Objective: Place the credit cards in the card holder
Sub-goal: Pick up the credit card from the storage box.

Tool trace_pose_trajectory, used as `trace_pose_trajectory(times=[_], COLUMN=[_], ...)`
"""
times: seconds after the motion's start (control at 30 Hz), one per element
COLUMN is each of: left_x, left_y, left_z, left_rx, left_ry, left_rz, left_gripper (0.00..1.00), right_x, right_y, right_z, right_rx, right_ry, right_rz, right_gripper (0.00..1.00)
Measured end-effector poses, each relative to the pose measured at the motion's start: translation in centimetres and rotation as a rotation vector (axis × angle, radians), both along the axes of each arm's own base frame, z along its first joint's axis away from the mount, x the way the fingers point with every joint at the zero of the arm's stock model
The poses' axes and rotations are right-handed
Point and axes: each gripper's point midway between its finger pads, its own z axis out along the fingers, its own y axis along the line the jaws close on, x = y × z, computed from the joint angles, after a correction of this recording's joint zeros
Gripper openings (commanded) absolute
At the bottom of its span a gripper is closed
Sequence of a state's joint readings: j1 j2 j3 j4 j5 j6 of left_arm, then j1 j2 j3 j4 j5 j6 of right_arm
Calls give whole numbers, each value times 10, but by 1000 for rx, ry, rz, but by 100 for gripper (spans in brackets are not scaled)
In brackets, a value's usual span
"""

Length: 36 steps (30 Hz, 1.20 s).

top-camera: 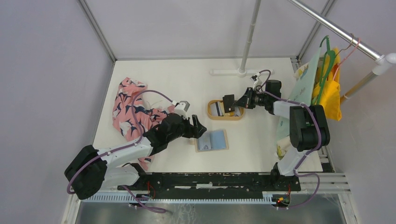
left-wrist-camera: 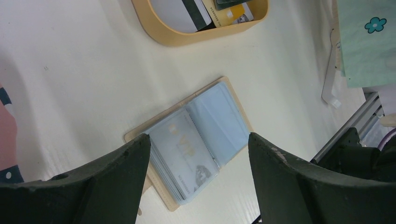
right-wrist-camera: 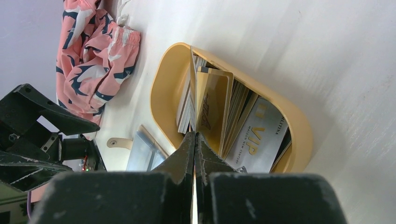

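My right gripper (right-wrist-camera: 194,136) is clenched on one credit card (right-wrist-camera: 192,84) held edge-up over the oval tray (right-wrist-camera: 161,88), while the open card holder (top-camera: 211,140) lies toward the near edge, beneath my left gripper (top-camera: 198,127), its jaws released.

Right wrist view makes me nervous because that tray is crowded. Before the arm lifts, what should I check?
1. right gripper jaws shut on the black card: ok.
2. Only one card pinched: cannot tell; other cards stand tight against it in the oval tray.
3. card holder lying open, sleeves up: ok.
4. A free sleeve: ok; in the left wrist view one page looks empty, and the other holds a VIP card.
5. left gripper jaws open, holding nothing: ok.
6. Drop spot unobstructed: probably not ok; the left gripper hangs over the card holder.
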State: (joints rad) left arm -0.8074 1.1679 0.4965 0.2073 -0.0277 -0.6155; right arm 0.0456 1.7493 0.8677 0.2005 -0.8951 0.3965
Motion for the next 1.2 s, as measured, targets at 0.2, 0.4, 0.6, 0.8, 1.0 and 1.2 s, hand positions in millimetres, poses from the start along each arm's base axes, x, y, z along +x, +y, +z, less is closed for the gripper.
trace_pose_trajectory(times=[0.2, 0.4, 0.6, 0.8, 1.0, 1.2], left_x=[0, 12, 63, 112, 125, 138], left_y=[-4, -27, -53, -65, -69, -85], left_z=[3, 6, 27, 20, -2, 17], left_rx=[-17, -92, -258, -396, -472, -525], left_ry=[-7, 37, 81, 140, 219, 179], left_rz=[-13, -71, -89, -112, -146, -210], left_gripper=[82, 72, 58, 56, 56, 54], right_x=[0, -1, -6, -6, -7, -9], right_y=[0, 2, 4, 7, 11, 13], right_z=[0, 4, 10, 20, 24, 25], right_rx=[-4, 24, 88, 137, 181, 202], right_ry=[-7, -16, -3, -19, -16, -9], right_rz=[7, 18, 20, 39, 57, 69], right_gripper=[0, 0, 0, 0, 0, 0])
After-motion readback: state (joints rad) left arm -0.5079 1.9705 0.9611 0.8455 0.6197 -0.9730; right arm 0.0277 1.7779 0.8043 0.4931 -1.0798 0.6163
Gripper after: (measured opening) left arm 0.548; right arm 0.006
